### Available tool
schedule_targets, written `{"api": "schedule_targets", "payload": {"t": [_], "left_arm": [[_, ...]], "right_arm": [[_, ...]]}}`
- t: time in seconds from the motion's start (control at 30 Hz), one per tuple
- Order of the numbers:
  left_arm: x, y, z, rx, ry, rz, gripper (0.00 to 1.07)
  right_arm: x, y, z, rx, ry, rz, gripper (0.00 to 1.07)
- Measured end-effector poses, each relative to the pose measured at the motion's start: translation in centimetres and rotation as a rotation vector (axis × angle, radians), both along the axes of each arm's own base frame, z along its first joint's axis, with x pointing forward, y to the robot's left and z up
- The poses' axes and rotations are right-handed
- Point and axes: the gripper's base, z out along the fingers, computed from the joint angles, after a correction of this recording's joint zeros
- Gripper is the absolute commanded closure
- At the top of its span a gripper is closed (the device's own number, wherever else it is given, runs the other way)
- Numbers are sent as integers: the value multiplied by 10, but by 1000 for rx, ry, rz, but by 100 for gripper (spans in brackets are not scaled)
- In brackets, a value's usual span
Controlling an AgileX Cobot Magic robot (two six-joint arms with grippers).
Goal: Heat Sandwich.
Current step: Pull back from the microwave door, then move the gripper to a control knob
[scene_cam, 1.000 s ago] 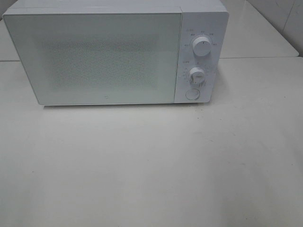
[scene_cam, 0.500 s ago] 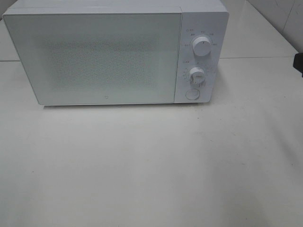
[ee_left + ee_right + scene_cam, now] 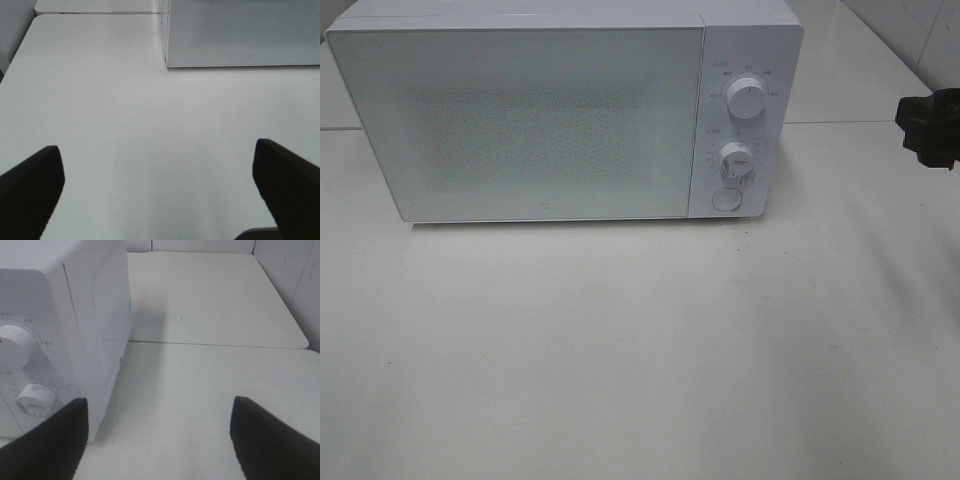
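No sandwich shows in any view. The white microwave (image 3: pixel 550 110) stands at the back of the table with its frosted door (image 3: pixel 520 120) closed. On its right panel sit two dials (image 3: pixel 747 100) (image 3: pixel 736 160) and a round button (image 3: pixel 725 199). My right gripper (image 3: pixel 928 128) pokes in at the far right edge, level with the dials and well clear of the panel. The right wrist view shows the right gripper (image 3: pixel 159 405) open and empty beside the microwave's right side (image 3: pixel 60 315). My left gripper (image 3: pixel 156 147) is open and empty over bare table, in front of the door's lower left corner (image 3: pixel 240 35).
White table (image 3: pixel 640 350) spreads in front of the microwave. A seam (image 3: pixel 215 345) divides it from a second tabletop behind. A tiled wall (image 3: pixel 920 30) rises at the back right.
My right gripper has come into the exterior high view from the right edge and moved leftward. The microwave and the left gripper are unchanged.
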Motion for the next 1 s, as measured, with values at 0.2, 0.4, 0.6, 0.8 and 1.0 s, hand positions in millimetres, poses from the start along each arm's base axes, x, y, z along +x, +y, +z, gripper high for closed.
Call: {"api": "schedule_targets", "payload": {"t": [0.2, 0.4, 0.6, 0.8, 1.0], "left_arm": [[0, 0, 0, 0, 0, 0, 9], [0, 0, 0, 0, 0, 0, 9], [0, 0, 0, 0, 0, 0, 9], [0, 0, 0, 0, 0, 0, 9], [0, 0, 0, 0, 0, 0, 9]], "right_arm": [[10, 4, -7, -38, -40, 16, 32], [12, 24, -24, -84, -78, 59, 32], [11, 41, -38, -57, -125, 25, 32], [10, 59, -47, -15, -150, -7, 32], [6, 81, -61, -18, -163, 11, 32]]}}
